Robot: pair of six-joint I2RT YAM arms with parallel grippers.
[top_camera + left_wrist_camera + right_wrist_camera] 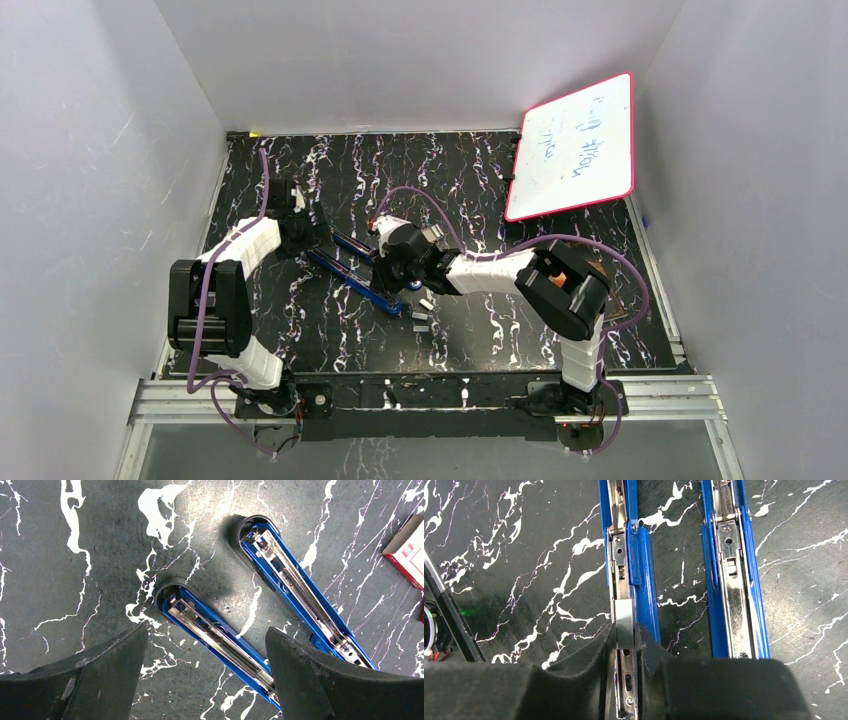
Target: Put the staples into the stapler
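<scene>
Two blue staplers lie opened on the black marbled table, and show as two long blue bars with chrome channels (634,555) (734,580). My right gripper (625,632) is shut on a small grey block of staples (624,622), held right over the left bar's chrome channel. My left gripper (206,630) is open, its fingers (115,670) straddling the rounded end of the nearer bar (215,635) without touching it. The other bar (295,585) lies beside it. In the top view both grippers (310,235) (395,280) meet at the staplers.
Loose staple strips (421,318) lie on the table just right of the staplers. A small red-and-white box (407,552) sits at their far side. A pink-rimmed whiteboard (575,145) leans at the back right. White walls enclose the table.
</scene>
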